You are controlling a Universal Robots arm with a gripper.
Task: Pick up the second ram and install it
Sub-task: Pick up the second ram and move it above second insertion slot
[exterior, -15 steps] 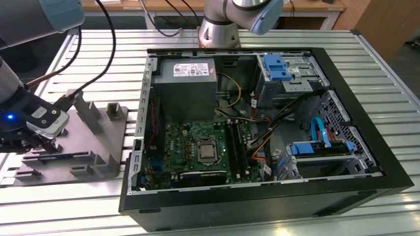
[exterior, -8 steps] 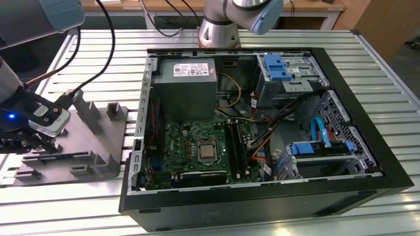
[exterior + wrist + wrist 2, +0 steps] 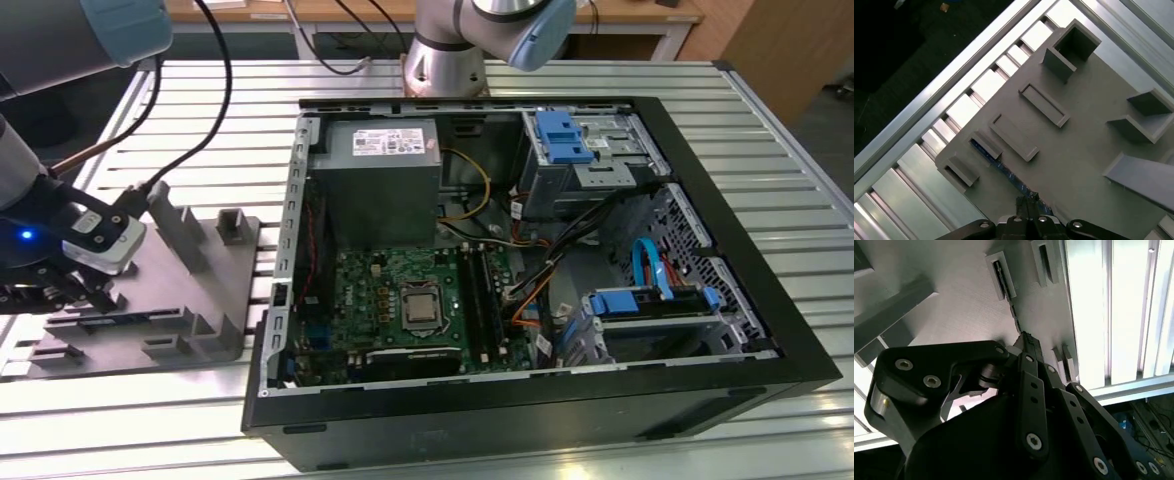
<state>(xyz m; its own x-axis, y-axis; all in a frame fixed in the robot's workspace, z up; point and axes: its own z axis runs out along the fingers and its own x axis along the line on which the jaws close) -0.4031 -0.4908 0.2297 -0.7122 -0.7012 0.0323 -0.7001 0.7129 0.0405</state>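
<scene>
**Item 1, far left of the exterior view:** gripper [image 3: 83,296], low over the grey fixture plate [image 3: 200,300]. In both wrist views its jaws are drawn almost together, tips at the middle of the stick. They do not appear to hold it, though the contact itself is hard to see.

**Item 2, lower left:** the second ram [image 3: 134,318], a thin dark stick with a bluish tint. It lies along the plate's front edge and is still seated in its small raised holders. The first wrist view shows the second ram [image 3: 999,162] running diagonally up past the fingertips.

**Item 3, centre to right:** open computer case [image 3: 534,405], lying on its side. The green board [image 3: 367,300] is at centre, with the long black slots [image 3: 477,295] just right of it, well apart from the gripper.

**Step in hand:** pick-up, judged at the grasp stage, with the stick not yet lifted. Installing it has not begun.

**Handling note:** a lift from here would call for a straight pull clear of the holders, without twisting so thin a part.
</scene>
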